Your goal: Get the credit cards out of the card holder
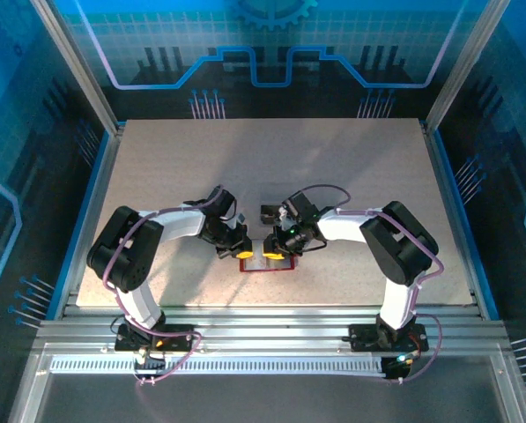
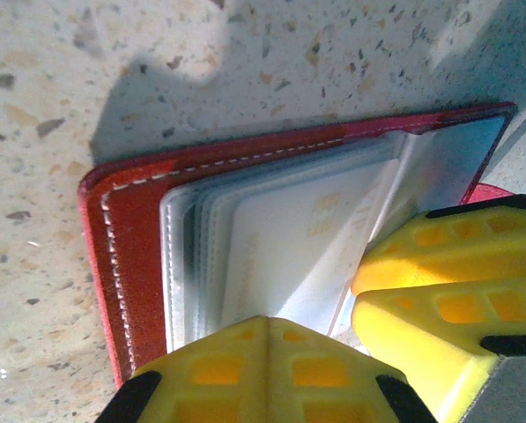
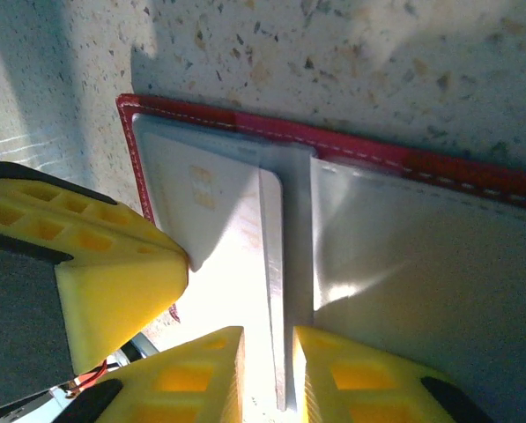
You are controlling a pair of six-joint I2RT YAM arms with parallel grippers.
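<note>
From overhead, the card holder (image 1: 267,269) sits mostly under the left gripper (image 1: 244,255) and right gripper (image 1: 273,256). Close up, its near edge is cut off, and glare over its clear sleeves (image 2: 280,238) blurs any card print.

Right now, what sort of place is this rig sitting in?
Probably a lab or demo work cell: a speckled table fenced by aluminium frame rails, blue panels printed with circuit and gear graphics around it, and a left arm and a right arm bolted at the near edge.
</note>
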